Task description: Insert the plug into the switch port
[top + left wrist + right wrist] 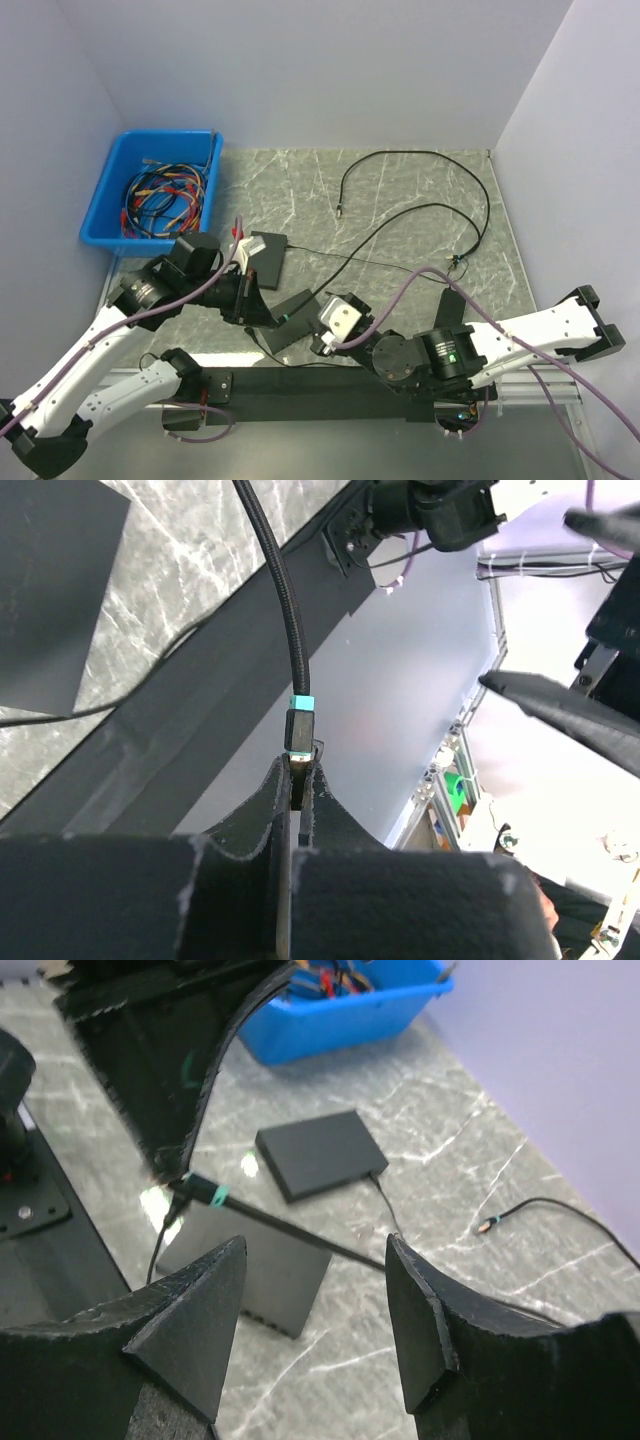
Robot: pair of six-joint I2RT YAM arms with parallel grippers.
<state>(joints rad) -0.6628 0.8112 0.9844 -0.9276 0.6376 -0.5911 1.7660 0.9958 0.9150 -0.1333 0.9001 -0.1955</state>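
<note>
My left gripper (297, 776) is shut on the black plug (299, 730), which has a teal band and a braided cable running away from it. In the right wrist view that plug (200, 1193) hangs just above the far corner of the switch (245, 1265), a flat black box on the marble top with a row of small ports along its near edge. My right gripper (315, 1250) stands open above the switch's right side, with nothing between its fingers. From above, the left gripper (250, 300) and right gripper (322, 330) flank the switch (290, 318).
A second flat black box (268, 255) with a thin cable lies behind the switch. A blue bin (150, 190) of coloured cables stands at the back left. A long black cable (420, 180) loops over the right half, its loose end (487, 1225) near the middle.
</note>
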